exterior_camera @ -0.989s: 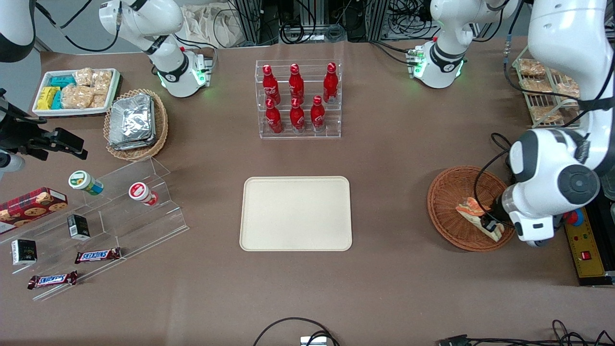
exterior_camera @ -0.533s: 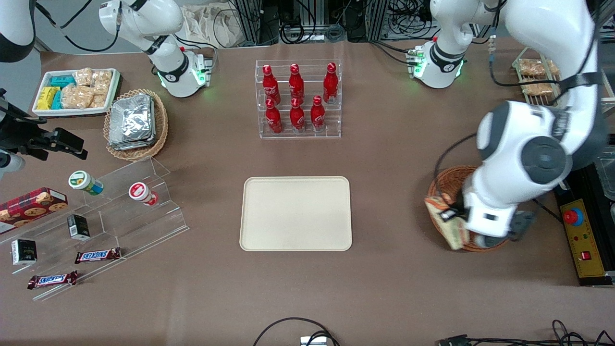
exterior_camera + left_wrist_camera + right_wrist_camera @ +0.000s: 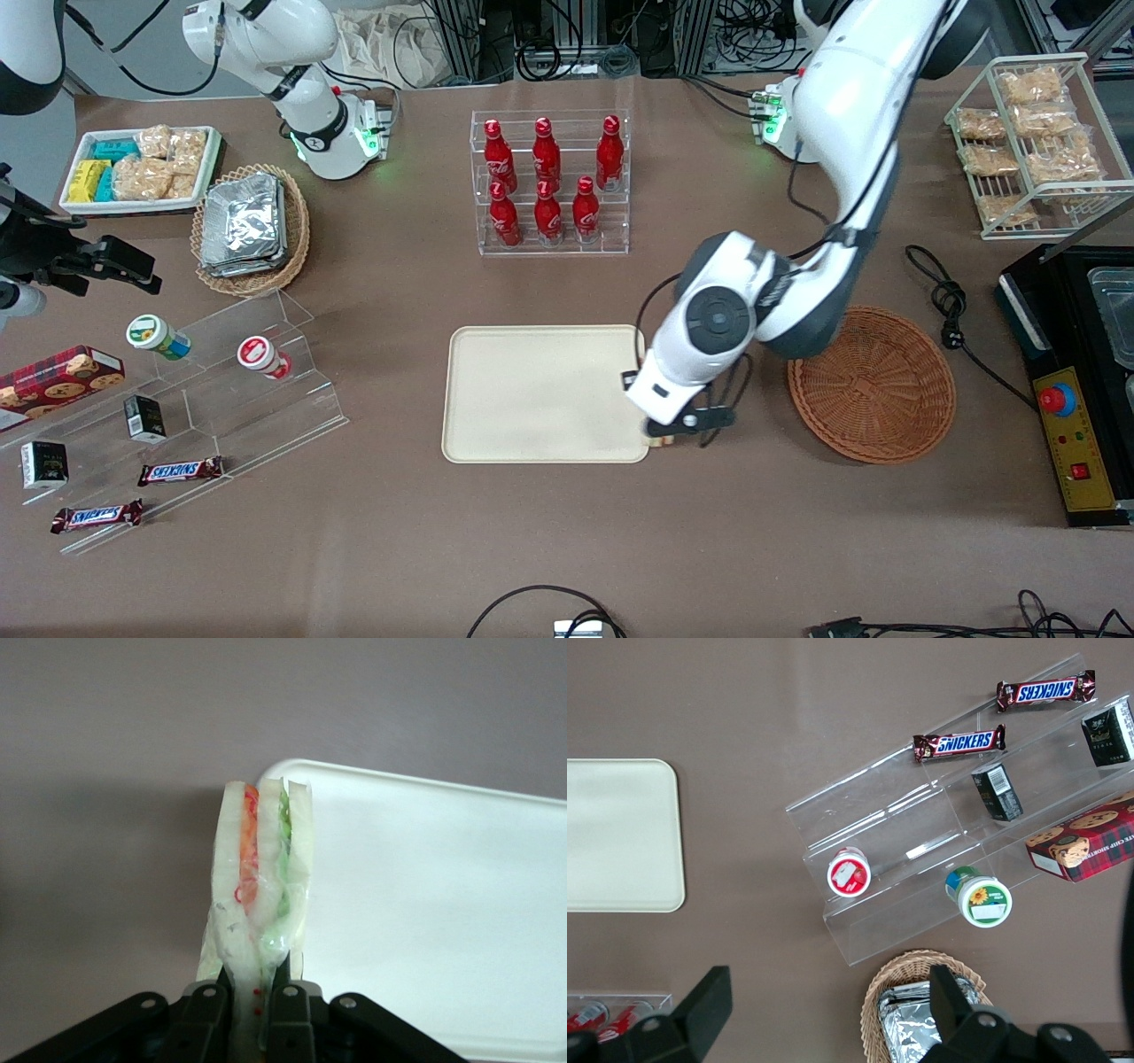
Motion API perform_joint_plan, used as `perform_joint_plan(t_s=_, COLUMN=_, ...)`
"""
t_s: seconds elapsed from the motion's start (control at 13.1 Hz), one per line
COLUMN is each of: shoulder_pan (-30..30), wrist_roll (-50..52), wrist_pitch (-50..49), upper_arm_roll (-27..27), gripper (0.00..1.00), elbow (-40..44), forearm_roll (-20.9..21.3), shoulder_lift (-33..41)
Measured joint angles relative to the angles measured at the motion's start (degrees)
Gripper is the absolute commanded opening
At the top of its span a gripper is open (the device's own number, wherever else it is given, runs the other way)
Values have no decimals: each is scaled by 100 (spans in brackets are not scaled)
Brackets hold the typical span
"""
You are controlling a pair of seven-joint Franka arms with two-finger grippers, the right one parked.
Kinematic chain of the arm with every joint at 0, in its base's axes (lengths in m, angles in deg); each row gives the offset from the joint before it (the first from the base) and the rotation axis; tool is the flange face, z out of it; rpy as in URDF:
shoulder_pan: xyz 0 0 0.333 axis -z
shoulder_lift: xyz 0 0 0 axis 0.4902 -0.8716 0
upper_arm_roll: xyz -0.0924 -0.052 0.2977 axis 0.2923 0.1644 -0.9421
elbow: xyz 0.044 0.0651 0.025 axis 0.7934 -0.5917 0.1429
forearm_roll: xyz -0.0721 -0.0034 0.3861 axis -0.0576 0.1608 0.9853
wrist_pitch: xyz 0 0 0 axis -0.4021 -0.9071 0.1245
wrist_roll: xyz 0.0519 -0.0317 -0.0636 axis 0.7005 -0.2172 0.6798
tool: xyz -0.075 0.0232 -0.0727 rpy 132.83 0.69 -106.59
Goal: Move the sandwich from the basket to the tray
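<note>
So: sandwich (image 3: 260,870), pinched at its thin end between both black fingers (image 3: 205,1014), pale bread outside, orange and green stripes in the middle. Hangs in the air, over the edge of the tray (image 3: 532,390), right at the corner nearest the front camera, on the working arm's side. Not touching the tray in the wrist view. From the front, mostly hidden under the white arm; only a tiny bit peeks out by the tray corner.

Gripper (image 3: 258,1010): closed tight on the sandwich, held at about four o'clock from the tray's middle in the front view.

Basket (image 3: 872,383): round, reddish-brown, at three o'clock from the tray, with brown table between them. Nothing in it.

Farther out: red bottles (image 3: 547,182) in a clear rack at twelve o'clock from the tray. Clear steps (image 3: 221,390) with little pots and chocolate bars at nine o'clock, toward the parked arm's end.
</note>
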Motion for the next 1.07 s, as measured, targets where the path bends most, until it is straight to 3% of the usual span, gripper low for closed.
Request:
perform_joint_plan(t_s=0.23, shoulder_pan=274, wrist_roll=12, wrist_pitch=405, upper_arm_roll=1, gripper=0, elbow=26, forearm_roll=1, shoulder_lift=-442)
perform_joint_plan(t_s=0.3, shoulder_pan=289, wrist_roll=6, wrist_pitch=416, upper_arm_roll=0, gripper=35, elbow=26, forearm_roll=1, shoulder_lift=-502)
perform_joint_plan(t_s=0.38, shoulder_pan=287, wrist_roll=2, wrist_pitch=416, upper_arm_roll=-4, gripper=99, elbow=27, forearm_roll=2, shoulder_lift=-529)
perform_joint_plan(t_s=0.76, shoulder_pan=260, wrist_roll=2, wrist_pitch=300, upper_arm_roll=-21, gripper=100, elbow=110, forearm_roll=12, shoulder_lift=-393)
perform_joint_plan(t_s=1.07, shoulder_pan=47, wrist_roll=-15, wrist_pitch=-276, upper_arm_roll=-69, gripper=100, elbow=-313, forearm_roll=63, shoulder_lift=590)
